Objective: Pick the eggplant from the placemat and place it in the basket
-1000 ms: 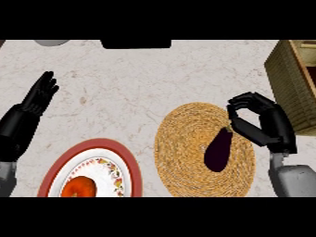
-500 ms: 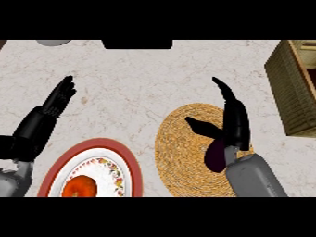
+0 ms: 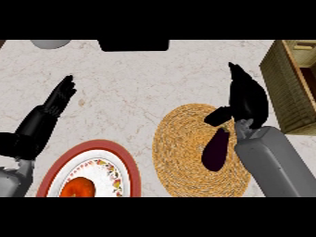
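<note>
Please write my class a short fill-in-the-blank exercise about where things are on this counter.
1. The eggplant lies on the woven ____.
2. The basket stands to the ____ of the right hand.
3. The plate near the left hand has a ____ rim.
Missing words: placemat; right; red.

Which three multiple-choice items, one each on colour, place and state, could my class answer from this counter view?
1. What colour is the plate's rim? A red; B blue; C green.
2. Where does the eggplant lie? A on the plate; B on the placemat; C in the left robot hand.
3. How is the left robot hand? A curled round a thing; B open, holding nothing; C out of view.
Answers: 1 A, a red band rings the plate. 2 B, it rests on the woven mat. 3 B, its fingers are straight, with nothing in them.
</note>
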Robot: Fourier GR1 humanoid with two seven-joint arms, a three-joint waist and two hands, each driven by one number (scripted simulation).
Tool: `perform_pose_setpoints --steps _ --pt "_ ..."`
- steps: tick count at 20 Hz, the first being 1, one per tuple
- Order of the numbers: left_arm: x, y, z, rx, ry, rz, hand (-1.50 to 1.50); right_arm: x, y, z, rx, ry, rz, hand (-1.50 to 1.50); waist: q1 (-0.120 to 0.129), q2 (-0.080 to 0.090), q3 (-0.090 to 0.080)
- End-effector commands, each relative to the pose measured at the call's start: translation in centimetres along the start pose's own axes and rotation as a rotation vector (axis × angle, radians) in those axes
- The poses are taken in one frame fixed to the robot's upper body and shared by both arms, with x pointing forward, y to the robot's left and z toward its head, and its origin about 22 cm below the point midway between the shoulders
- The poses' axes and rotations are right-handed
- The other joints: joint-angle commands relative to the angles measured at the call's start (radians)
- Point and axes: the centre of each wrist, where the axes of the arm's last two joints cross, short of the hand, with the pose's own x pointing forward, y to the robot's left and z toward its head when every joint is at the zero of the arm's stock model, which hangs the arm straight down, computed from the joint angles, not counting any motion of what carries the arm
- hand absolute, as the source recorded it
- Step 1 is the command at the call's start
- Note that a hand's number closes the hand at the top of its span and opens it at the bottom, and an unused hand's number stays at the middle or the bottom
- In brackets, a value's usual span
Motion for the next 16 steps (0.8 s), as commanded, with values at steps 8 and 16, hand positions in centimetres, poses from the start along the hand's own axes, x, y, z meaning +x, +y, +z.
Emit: perform_pose_setpoints --steps 8,16 --pt "0.0 -0.8 0.0 -0.004 -0.002 0.022 0.0 4.6 -7.0 3.1 0.327 0.126 0.129 -1.5 -0.008 -0.001 0.006" --pt "-0.6 0.3 0.4 0.015 0.004 0.01 0.0 2.5 -10.6 3.9 0.292 0.138 0.125 -1.5 -0.016 -0.002 0.005"
